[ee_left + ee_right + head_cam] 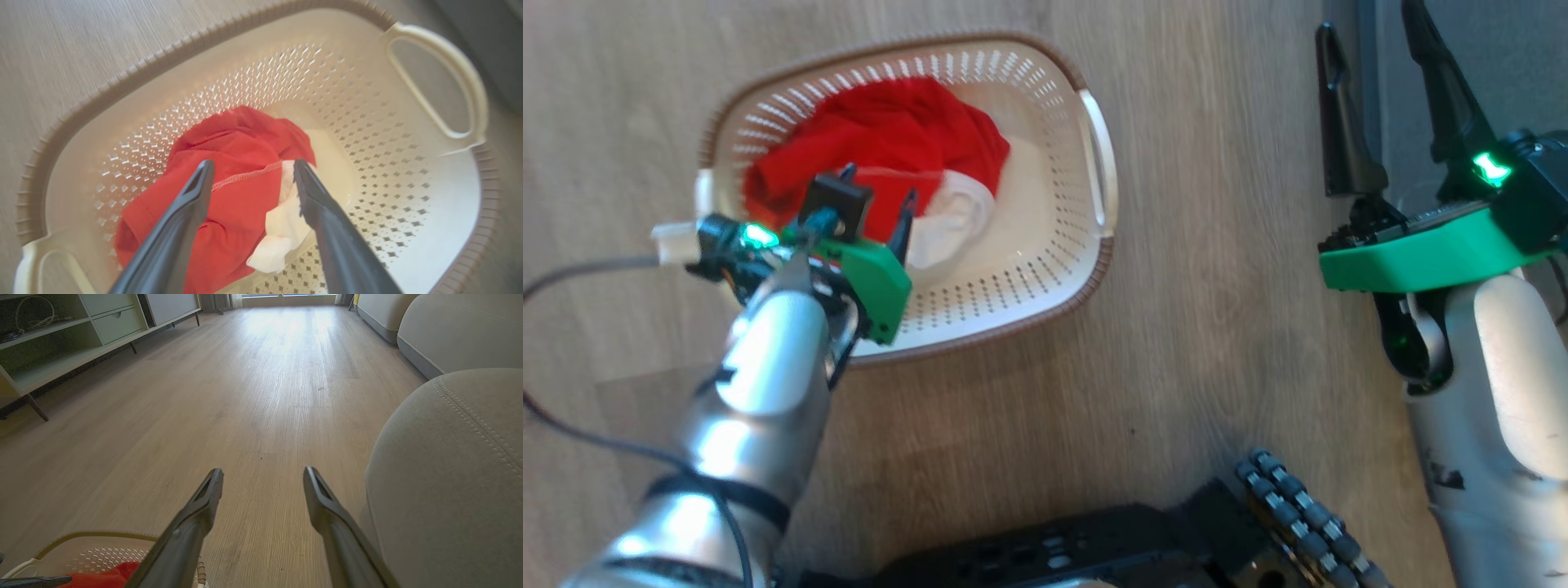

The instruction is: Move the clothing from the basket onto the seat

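Red clothing (882, 143) with white trim lies bunched in the cream basket (1054, 245) on the wood floor. My left gripper (878, 192) hangs open just above the pile, its fingers pointing down into the basket. From the left wrist, the open left gripper (253, 167) straddles the red clothing (241, 143) and a white patch (282, 228), with the basket (408, 171) wall around them. My right gripper (1372, 37) is open at the far right, beside the grey seat (1503, 73). The right gripper (263, 477) holds nothing over bare floor, with the seat (449, 477) close on its right and the basket (94, 549) at lower left.
A low cabinet (61, 343) with shelves and drawers lines the left wall. More grey upholstered pieces (457, 330) stand farther back on the right. The robot's dark base (1135, 539) sits at the bottom of the head view. A cable (580, 269) trails from the left arm.
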Robot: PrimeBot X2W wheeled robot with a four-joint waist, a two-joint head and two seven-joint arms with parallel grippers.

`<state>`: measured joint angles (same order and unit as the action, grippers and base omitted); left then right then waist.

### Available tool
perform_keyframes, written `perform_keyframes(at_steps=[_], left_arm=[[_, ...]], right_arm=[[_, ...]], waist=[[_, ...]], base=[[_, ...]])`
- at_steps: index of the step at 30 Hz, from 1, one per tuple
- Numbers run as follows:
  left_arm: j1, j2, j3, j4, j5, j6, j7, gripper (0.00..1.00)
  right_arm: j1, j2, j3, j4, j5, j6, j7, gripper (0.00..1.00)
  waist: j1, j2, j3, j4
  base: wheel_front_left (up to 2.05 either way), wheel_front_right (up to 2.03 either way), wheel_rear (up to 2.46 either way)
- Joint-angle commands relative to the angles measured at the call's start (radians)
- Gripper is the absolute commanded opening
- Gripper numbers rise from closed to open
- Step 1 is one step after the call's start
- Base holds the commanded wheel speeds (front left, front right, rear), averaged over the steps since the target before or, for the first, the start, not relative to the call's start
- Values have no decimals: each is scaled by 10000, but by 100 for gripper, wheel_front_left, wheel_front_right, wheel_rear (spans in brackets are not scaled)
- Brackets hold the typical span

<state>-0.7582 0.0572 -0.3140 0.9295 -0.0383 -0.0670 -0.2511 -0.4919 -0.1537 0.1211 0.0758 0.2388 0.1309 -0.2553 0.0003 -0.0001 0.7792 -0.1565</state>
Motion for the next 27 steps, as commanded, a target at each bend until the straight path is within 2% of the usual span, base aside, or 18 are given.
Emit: perform_keyframes(at_steps=[1,7,12,20,27], left_arm=[[-215,255,31,251,211,58,119,100],[-1674,406,-772,2065,1027,145,1214,100],[-2459,604,-1404,2940,1649,290,2046,100],[-3023,1020,-2623,3487,2723,192,4159,100],[-3130,1199,-3135,3540,3062,95,4570,100]], right_arm=[[89,141,209,-348,95,-2,-65,100],[-23,335,316,-362,167,-2,-65,100],[-66,529,433,-384,203,-2,-65,100],[-195,733,583,-415,280,-2,-65,100],[-249,834,699,-491,337,-2,-65,100]], waist=[[-3,1,523,-390],[-3,1,1054,-650],[-3,1,1439,-884],[-3,1,1866,-1207],[-3,1,2027,-1375]], base=[[0,0,0],[0,0,0],[0,0,0],[0,0,0],[0,0,0]])
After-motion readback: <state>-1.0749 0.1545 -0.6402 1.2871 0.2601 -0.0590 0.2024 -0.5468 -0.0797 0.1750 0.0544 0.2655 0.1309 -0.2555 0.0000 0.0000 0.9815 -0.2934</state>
